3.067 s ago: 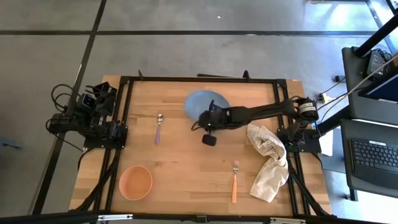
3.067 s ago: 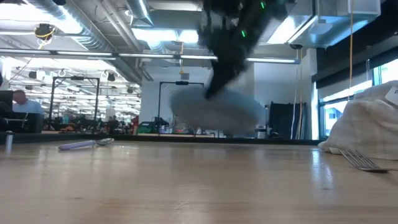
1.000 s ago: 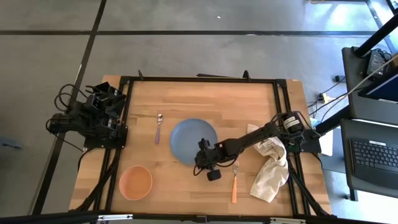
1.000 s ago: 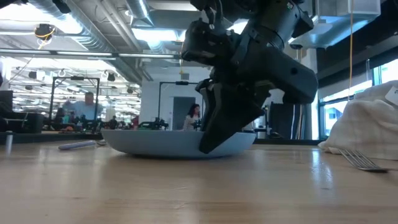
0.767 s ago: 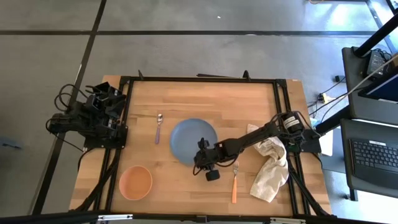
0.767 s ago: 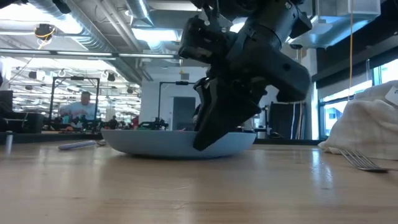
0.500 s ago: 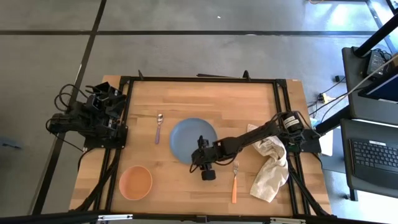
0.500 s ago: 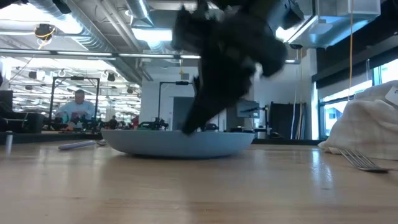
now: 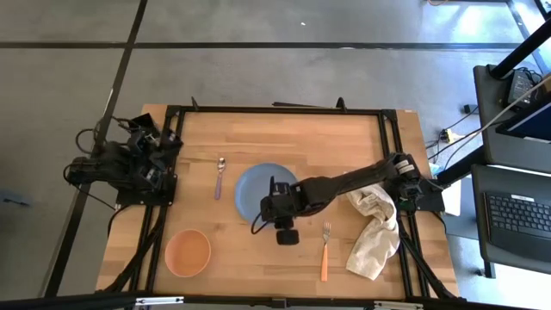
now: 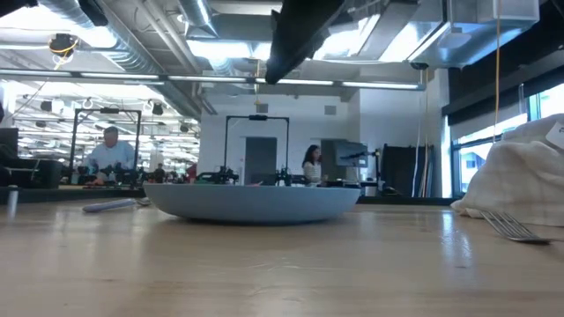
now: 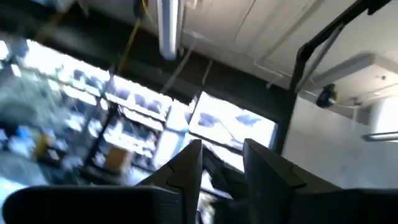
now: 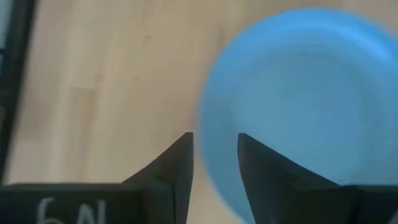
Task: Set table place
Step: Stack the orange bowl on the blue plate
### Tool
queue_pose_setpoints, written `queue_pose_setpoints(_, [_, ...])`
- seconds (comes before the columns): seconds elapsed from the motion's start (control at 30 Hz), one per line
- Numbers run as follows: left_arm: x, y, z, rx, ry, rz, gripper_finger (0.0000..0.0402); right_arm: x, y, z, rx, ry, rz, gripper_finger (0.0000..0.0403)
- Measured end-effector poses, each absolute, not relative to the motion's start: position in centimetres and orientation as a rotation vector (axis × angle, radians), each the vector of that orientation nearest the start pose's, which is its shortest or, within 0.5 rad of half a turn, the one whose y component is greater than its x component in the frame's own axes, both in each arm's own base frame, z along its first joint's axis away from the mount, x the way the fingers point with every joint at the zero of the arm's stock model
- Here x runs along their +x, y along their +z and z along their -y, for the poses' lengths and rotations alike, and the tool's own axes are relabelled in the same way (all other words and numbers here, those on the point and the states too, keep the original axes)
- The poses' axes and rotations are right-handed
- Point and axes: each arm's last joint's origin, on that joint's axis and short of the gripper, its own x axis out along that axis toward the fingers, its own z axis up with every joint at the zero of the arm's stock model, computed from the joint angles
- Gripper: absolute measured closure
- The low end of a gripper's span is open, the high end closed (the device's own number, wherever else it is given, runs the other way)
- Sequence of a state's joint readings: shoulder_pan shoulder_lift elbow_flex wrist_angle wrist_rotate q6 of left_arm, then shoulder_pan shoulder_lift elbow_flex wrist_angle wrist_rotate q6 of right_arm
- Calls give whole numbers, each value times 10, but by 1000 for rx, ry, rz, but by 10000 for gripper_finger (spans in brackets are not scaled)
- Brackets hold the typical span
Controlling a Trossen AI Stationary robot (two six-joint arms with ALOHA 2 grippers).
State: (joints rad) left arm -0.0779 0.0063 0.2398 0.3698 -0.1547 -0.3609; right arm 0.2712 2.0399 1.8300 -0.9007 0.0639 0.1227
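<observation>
High view showed your right gripper (image 9: 274, 209) had let go of the plate (image 9: 254, 189) on the desk (image 9: 344, 138) and lifted, jaws narrowly apart; bowl (image 9: 188, 251) next.

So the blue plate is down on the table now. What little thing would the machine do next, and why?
Probably the left tool moves on to fetch another piece, likely the bowl, which is on the left. The plate rests flat on the table, and the right tool hangs above it holding nothing. The bowl and spoon are not yet placed. The left tool is already moving at the table's edge.
</observation>
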Motion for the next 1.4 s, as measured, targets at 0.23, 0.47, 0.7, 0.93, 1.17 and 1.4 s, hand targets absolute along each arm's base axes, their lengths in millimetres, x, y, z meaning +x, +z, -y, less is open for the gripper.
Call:
queue_pose_setpoints(0.23, [74, 261, 6, -744, -230, 374, 292, 419, 254, -101, -134, 54, -1131, 278])
queue_pose_setpoints(0.47, [87, 268, 12, -802, -294, 219, 292, 420, 254, -99, -72, 11, -1134, 278])
queue_pose_setpoints(0.7, [94, 301, 14, -769, -237, 53, 292, 418, 254, -107, -31, 54, -1143, 278])
queue_pose_setpoints(0.93, [95, 349, 15, -701, -194, -86, 292, 415, 254, -116, 35, 38, -1147, 278])
queue_pose_setpoints(1.17, [94, 366, 19, -684, -141, -407, 292, 416, 254, -117, 201, -66, -1141, 278])
queue_pose_setpoints(1.4, [103, 348, 34, -664, -191, -784, 297, 418, 255, -120, 412, -181, -1102, 278])
